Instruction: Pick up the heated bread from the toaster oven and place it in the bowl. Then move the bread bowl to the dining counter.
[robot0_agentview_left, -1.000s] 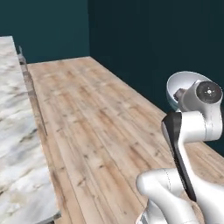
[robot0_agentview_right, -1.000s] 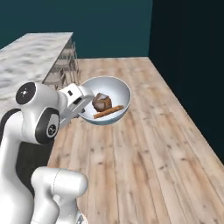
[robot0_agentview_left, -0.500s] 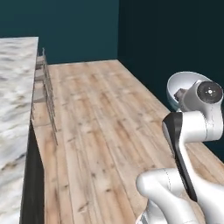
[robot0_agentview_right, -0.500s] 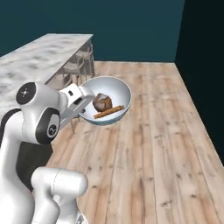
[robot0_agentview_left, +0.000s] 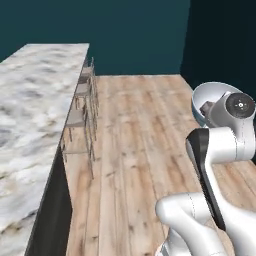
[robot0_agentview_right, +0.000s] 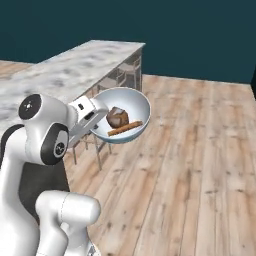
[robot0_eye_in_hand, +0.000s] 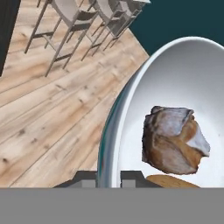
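The marble surface lay at ten o'clock, stools alongside. The fingers were clamped tight on the bowl's rim, bread inside, carried above the floor. A one-sided rim hold could probably let the bowl tip or slip while travelling.

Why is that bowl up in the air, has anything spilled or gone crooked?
Nothing has spilled. The tool is shut on the bowl by its rim, carrying it above the wood floor near the counter. The bowl sits tilted, with the bread and a darker lump inside.
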